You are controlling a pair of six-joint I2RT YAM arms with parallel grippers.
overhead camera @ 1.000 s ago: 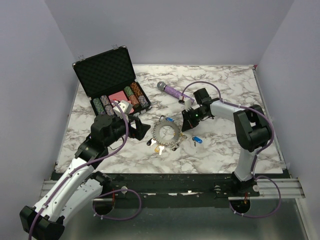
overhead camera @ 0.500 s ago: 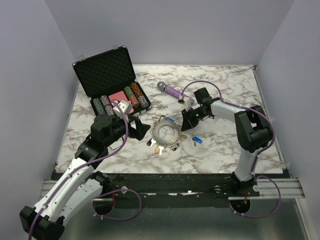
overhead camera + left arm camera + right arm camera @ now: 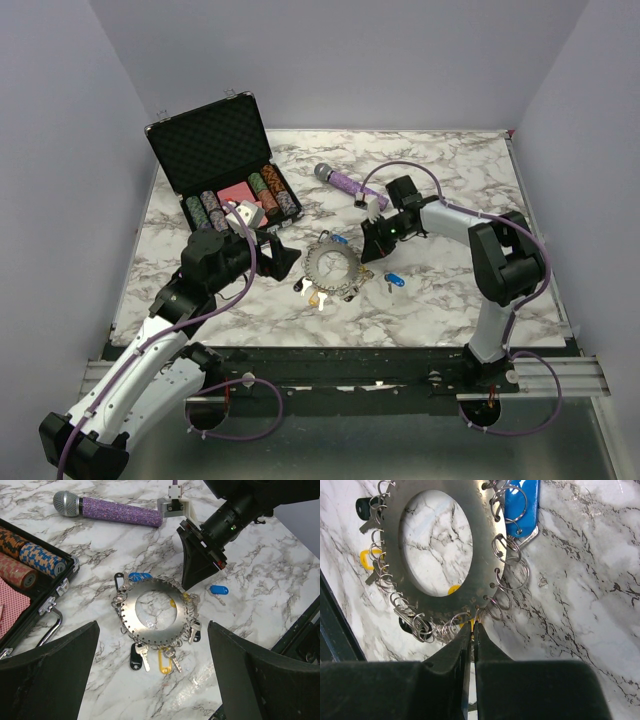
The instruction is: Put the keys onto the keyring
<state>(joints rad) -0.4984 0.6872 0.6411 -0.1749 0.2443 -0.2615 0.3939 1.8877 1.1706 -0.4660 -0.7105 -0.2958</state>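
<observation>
The keyring (image 3: 333,265) is a flat toothed metal disc lying mid-table, with small wire loops round its rim (image 3: 129,617) (image 3: 485,545). Keys hang from it: a black-tagged one (image 3: 135,656), a yellow-tagged one (image 3: 165,661) and a blue-tagged one (image 3: 522,505). Another blue-tagged key (image 3: 393,280) (image 3: 218,590) lies loose to its right. My right gripper (image 3: 368,250) (image 3: 473,625) has its tips at the disc's right rim, only a hairline apart, over a wire loop and a sliver of yellow. A grip on them cannot be made out. My left gripper (image 3: 285,260) (image 3: 152,625) hovers wide open left of the disc.
An open black case (image 3: 225,165) of poker chips stands at the back left, its corner and handle (image 3: 50,610) close to the disc. A purple microphone (image 3: 345,182) (image 3: 115,512) lies behind the disc. The table's near edge runs just below the keys.
The keyring has shifted a little under the right gripper's tips, and those jaws have parted by a hair. The left arm has stayed still.
</observation>
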